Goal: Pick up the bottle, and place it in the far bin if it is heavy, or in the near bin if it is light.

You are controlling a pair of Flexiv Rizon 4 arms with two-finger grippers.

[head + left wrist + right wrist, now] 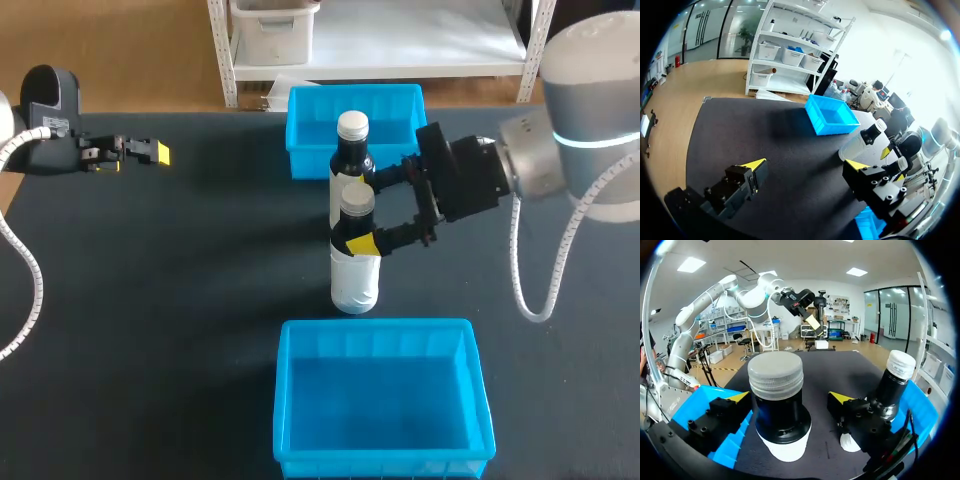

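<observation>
Although the right pincer (368, 212) straddles the neck of the nearer bottle (355, 275), its fingers stand apart, so nothing is gripped. It stands upright on the surface (150, 300) between far bin (305, 140) and near bin (290, 400); grasping, lifting, judging weight and binning remain.

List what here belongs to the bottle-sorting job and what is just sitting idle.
In the job:
- bottle between the open fingers of the right gripper
- far bin
- near bin

Idle:
- second bottle, standing just behind the first
- left gripper, open, off at the table's left side
</observation>
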